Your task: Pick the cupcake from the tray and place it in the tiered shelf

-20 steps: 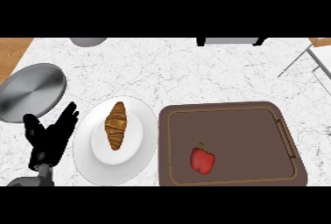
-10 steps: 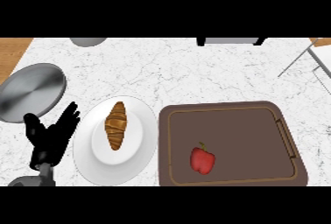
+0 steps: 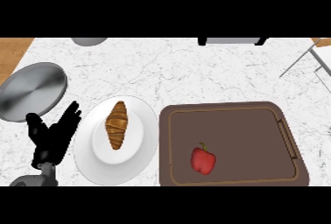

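So, no cupcake anywhere that I can see. The only thing on the tray [image 3: 258,118] is a small red pepper [image 3: 203,160] with a little stem, shiny, lying in the lower left part of it, close to the near rim. If that's my pick target, it's round and smooth, so I'd guess it could roll or slip when fingers close on it.

As for the step, I'd say nothing has started: the pepper is untouched and no hand is near it. The left hand [image 3: 53,135] sits at the lower left edge of the view, released, fingers straight up, just beside a white plate [image 3: 145,144] with a croissant [image 3: 117,124] on it. That's just resting. The right hand isn't in view at all.

The next move, I reckon, calls for bringing the right hand in over the tray, since the tray's on that side of the bench [image 3: 181,70].

I can't make out a tiered shelf for sure. The wire frame [image 3: 301,61] at the right edge might be part of it. There's also a round metal lid [image 3: 32,89] at far left.
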You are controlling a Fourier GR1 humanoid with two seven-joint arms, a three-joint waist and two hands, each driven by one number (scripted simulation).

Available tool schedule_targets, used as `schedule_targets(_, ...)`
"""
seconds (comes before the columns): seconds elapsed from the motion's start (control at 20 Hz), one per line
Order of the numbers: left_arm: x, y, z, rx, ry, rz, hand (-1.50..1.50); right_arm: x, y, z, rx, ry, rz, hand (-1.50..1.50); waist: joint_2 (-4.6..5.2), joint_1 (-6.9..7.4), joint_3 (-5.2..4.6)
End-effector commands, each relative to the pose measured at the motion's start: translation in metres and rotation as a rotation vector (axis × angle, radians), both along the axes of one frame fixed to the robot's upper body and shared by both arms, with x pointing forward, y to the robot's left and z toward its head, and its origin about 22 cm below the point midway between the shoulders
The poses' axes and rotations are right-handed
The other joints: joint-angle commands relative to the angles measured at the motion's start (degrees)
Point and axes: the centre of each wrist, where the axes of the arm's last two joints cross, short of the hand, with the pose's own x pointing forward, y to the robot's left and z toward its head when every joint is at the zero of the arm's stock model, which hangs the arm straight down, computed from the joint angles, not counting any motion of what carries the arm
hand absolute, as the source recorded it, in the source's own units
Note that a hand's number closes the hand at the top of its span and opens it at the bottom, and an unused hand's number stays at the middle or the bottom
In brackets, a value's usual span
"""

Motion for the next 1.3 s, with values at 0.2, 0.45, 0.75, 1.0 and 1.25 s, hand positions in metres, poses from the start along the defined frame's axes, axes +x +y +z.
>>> schedule_targets(0.2, -0.003, -0.005, -0.002, -0.001, 0.071, -0.008, 0.0, -0.008, -0.048, -0.027, 0.024, 0.034, -0.067, 1.5, 0.51, 0.44, -0.36)
schedule_targets(0.45, -0.003, -0.007, -0.01, -0.035, 0.088, -0.002, 0.0, 0.004, -0.046, -0.036, -0.001, 0.023, -0.066, 1.5, 0.62, 0.87, -0.39)
schedule_targets(0.75, -0.006, -0.008, -0.005, -0.002, 0.085, -0.006, 0.0, -0.001, -0.054, -0.049, -0.001, 0.023, -0.005, 1.5, 0.51, 0.83, -0.38)
schedule_targets(1.0, -0.013, -0.005, -0.009, -0.01, 0.066, 0.004, 0.0, -0.013, -0.048, -0.042, 0.004, 0.038, -0.005, 1.5, 0.3, 0.35, -0.4)
schedule_targets(1.25, -0.007, -0.006, -0.01, -0.008, 0.078, 0.0, 0.0, -0.031, -0.056, -0.026, 0.024, -0.137, -0.067, 1.5, 0.2, -0.17, -0.38)
